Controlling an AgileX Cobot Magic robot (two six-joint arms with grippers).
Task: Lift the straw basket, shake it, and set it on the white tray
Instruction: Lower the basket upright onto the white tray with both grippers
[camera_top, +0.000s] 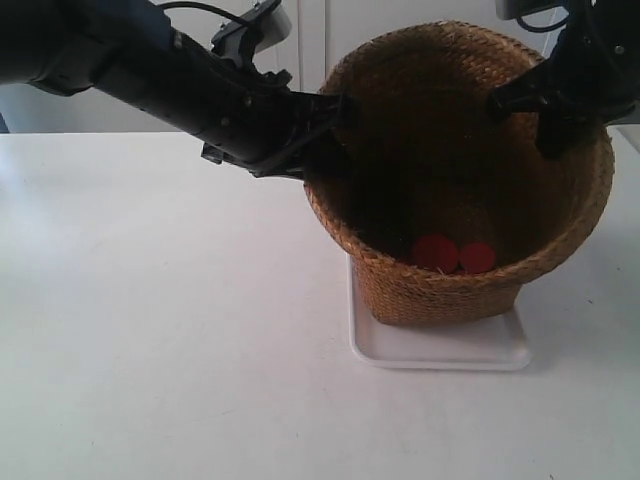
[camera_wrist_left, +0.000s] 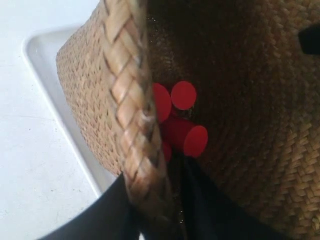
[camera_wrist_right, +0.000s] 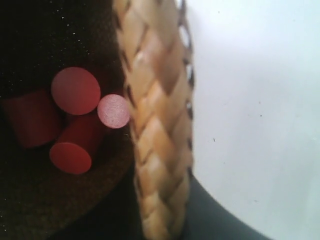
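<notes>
The left fingers (camera_wrist_left: 105, 215) sit astride the braided rim of the straw basket (camera_top: 440, 290), one outside and one inside, and whether they're pinching it or slack I can't tell. The right fingers (camera_wrist_right: 220, 220) are clamped tight on the rim at the opposite side. The basket stands upright with its base on the white tray (camera_top: 440, 352) on the worktop (camera_top: 150, 330), and red cylinders (camera_top: 436, 252) lie in its dark bottom.

The straw basket (camera_top: 440, 295) stands on the white tray (camera_top: 440, 352) with red cylinders (camera_top: 437, 252) inside
</notes>
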